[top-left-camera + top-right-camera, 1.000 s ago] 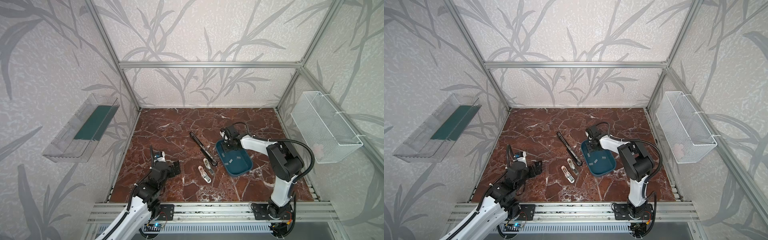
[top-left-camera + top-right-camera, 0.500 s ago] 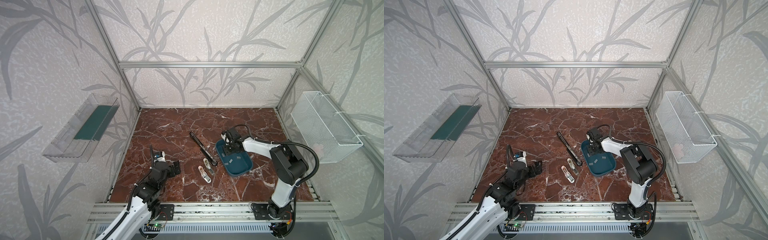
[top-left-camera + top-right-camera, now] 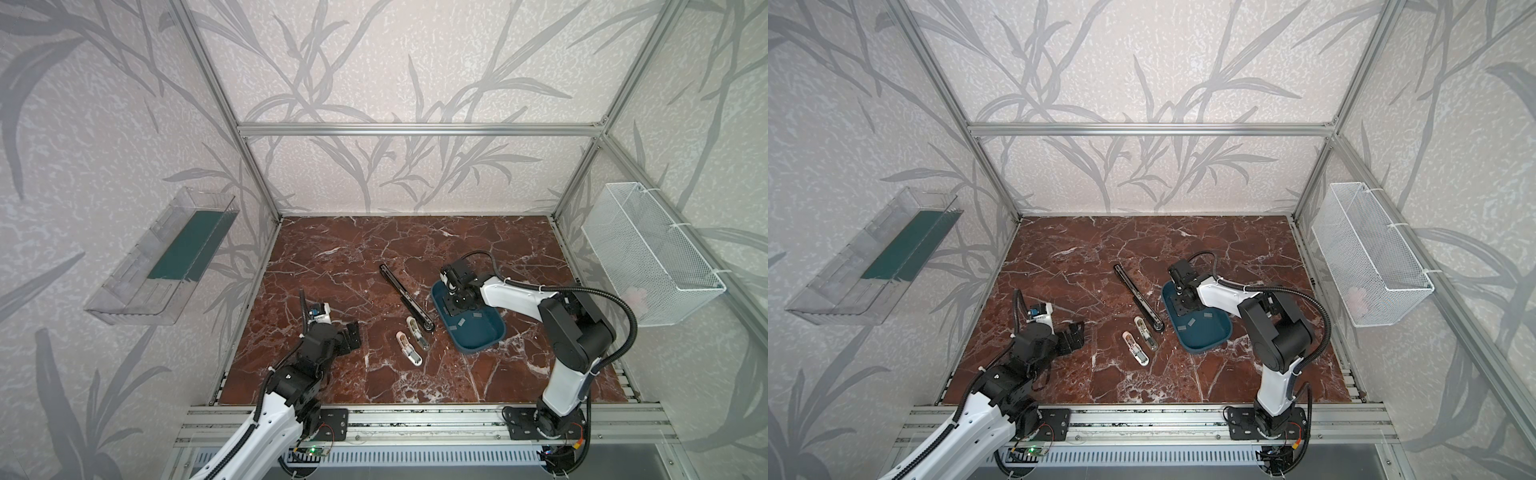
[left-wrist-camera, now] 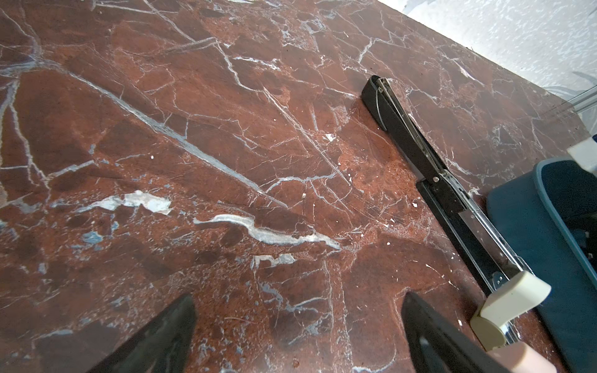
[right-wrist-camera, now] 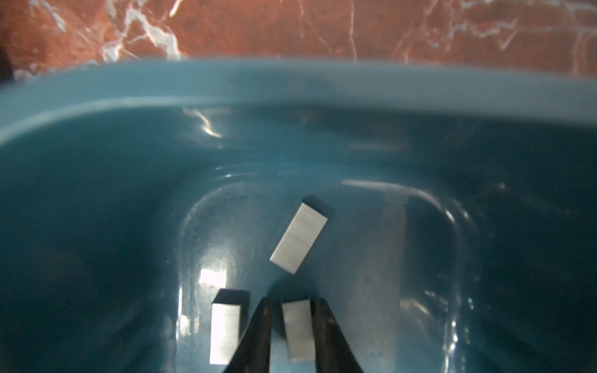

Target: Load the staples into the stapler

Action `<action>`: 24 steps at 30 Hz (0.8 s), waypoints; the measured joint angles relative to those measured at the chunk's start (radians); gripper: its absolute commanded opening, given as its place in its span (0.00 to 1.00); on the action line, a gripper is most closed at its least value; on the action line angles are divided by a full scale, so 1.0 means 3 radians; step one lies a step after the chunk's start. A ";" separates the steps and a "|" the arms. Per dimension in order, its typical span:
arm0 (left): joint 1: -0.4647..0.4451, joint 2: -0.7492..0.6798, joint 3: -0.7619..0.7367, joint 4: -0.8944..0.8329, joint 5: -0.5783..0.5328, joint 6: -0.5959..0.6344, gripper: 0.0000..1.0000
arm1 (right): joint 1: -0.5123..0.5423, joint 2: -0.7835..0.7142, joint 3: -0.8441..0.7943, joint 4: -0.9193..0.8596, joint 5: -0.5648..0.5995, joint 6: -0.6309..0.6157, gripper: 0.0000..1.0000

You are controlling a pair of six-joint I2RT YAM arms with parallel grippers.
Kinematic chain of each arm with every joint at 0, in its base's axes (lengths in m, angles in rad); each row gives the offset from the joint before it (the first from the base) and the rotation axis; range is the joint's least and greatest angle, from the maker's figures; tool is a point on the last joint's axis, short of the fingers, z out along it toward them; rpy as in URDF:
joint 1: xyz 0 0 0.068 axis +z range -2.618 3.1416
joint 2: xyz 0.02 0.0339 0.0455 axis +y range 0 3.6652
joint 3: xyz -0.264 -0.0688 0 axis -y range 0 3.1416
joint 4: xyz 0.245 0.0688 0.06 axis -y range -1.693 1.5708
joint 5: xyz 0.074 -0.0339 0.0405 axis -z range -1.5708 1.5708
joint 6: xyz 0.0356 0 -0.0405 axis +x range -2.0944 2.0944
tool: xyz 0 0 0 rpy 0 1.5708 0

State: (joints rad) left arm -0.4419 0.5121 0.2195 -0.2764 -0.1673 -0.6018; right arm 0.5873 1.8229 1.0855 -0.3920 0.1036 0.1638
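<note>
staples lie as small grey strips on the floor of a blue tray in both top views, right of the middle of the marble table. the black stapler lies opened out flat just left of the tray, with two small pale objects near its front end. the right gripper reaches down into the far end of the tray. the left gripper sits low at the left, well apart from all of these.

from the left wrist, the left gripper's two dark fingers stand wide apart over bare marble with nothing between them. the stapler and the tray's wall lie off to one side.

from the right wrist, three strips show on the tray's floor. the right gripper's fingers stand narrow on either side of one strip, close along its long edges. whether they pinch it i cannot tell.
</note>
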 measured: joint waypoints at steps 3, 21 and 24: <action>0.0000 0.0000 0.0000 0.0000 0.0001 0.0000 0.99 | 0.0032 0.0001 0.0009 -0.0046 0.0089 0.0013 0.20; 0.0000 -0.0001 0.0000 0.0000 0.0001 0.0000 0.99 | 0.0094 0.0169 0.0215 -0.0196 0.0350 0.0104 0.21; 0.0000 -0.0003 0.0000 0.0000 0.0001 0.0000 0.99 | 0.0094 0.0177 0.0223 -0.0197 0.0354 0.0117 0.21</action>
State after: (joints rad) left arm -0.4419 0.5114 0.2195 -0.2764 -0.1669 -0.6018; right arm 0.6155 1.8759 1.1522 -0.4511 0.2096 0.1989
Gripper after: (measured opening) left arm 0.991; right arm 0.211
